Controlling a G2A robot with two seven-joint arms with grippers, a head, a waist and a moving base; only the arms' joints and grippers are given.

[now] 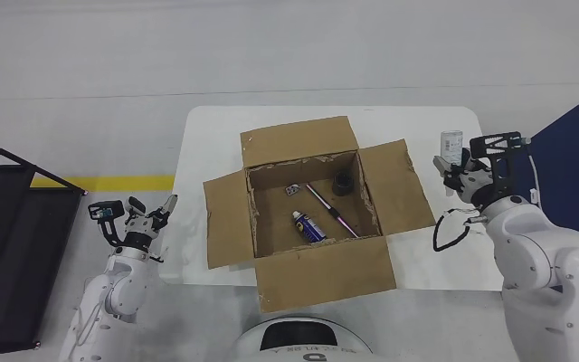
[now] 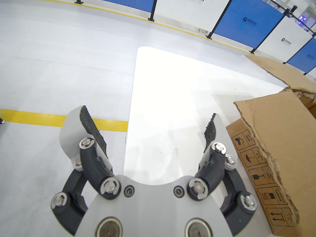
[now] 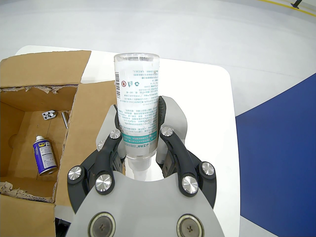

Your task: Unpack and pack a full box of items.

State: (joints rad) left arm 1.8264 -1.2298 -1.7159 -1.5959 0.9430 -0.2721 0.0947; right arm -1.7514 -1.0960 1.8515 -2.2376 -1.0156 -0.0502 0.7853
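Clear bottle [image 3: 137,87], base outward (cap toward wrist), lies lengthwise pinched in right gripper [image 3: 139,108].

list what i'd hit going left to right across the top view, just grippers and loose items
left gripper, open → small silver metal bracket → blue spray can → black round part → clear plastic bottle, held in the right gripper. The long thin rod is left out because it spans several of these.

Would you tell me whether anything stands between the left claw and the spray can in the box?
Yes. The left flap of the box and its wall lie between the open left claw and the spray can; the claw would likely have to come in from above.
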